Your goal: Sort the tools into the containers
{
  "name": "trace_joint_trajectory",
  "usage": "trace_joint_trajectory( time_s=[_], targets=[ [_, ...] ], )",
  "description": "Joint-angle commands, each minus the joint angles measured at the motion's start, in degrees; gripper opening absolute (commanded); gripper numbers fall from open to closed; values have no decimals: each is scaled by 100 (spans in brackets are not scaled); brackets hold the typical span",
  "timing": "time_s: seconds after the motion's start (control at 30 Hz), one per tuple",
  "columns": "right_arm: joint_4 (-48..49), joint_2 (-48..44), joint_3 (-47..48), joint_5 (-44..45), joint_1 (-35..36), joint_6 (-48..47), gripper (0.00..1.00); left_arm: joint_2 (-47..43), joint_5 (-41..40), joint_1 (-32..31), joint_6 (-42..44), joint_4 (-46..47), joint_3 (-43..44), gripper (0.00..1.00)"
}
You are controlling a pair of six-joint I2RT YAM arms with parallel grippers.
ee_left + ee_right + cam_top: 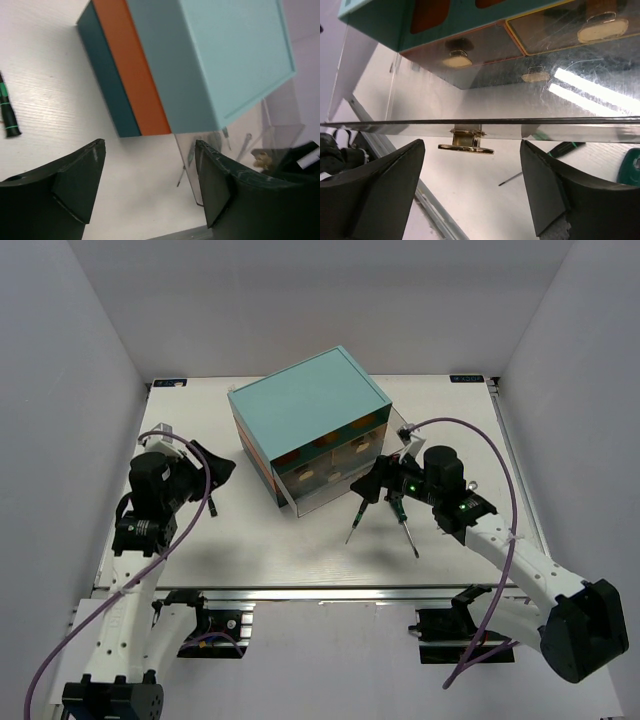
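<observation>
Midway across the table (250,550), a left screwdriver (355,520) and a right screwdriver (406,528) are lying with tips toward the arms and handles toward the chest (305,405), splaying apart. Beyond them, the right fingers (385,190) are gaping wide either side of a drawer knob (465,146), the arm stretching low. The left fingers (75,185) are hovering wide beside the chest's left end.

White table (250,550) with a metal rail (330,595) along its near edge; plain pale walls (300,300) enclose three sides.
</observation>
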Motion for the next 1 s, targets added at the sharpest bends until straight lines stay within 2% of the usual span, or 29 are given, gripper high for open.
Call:
trace_joint_trajectory(
  time_s=[0.0,0.1,0.13,0.23,0.33,0.47,0.57,0.77,0.97],
  targets=[
    [-27,-171,101,-131,15,-661,83,380,-730,4,139,-179,156,78],
    [-360,-293,136,-298,15,-1021,85,811,-1248,4,385,-206,383,72],
    [-388,-338,137,-359,15,-1118,85,1161,-1372,4,455,-232,472,67],
    [-879,-513,119,-456,15,-1557,85,1907,-1846,22,929,-206,867,61],
    [-1222,-768,128,-509,15,-2138,87,2595,-2208,180,1325,-154,1263,61],
    [-1600,-1102,75,-685,-3,-2752,87,3446,-2191,680,1887,40,1632,71],
    [-1723,-1410,-91,-782,-3,-3226,85,4114,-2392,883,2143,92,1984,72],
    [-1803,-1849,-443,-870,-29,-3782,75,4828,-2578,892,3083,751,2020,65],
    [-1707,-1876,-593,-931,-38,-3914,77,5488,-2762,901,3444,1226,2090,64]
  ],
)
